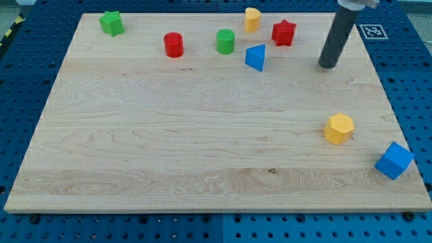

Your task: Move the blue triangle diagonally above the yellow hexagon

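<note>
The blue triangle (pixel 256 57) lies near the view's top, right of centre. The yellow hexagon (pixel 338 128) lies at the view's right, lower down. My tip (pixel 327 65) rests on the board to the right of the blue triangle, well apart from it, and above the yellow hexagon. The rod rises to the view's top edge.
A green star (pixel 111 23) sits at the top left. A red cylinder (pixel 173 44) and a green cylinder (pixel 225 41) stand left of the triangle. A yellow block (pixel 252 19) and a red star (pixel 283 32) lie above it. A blue cube (pixel 393 160) sits at the bottom right edge.
</note>
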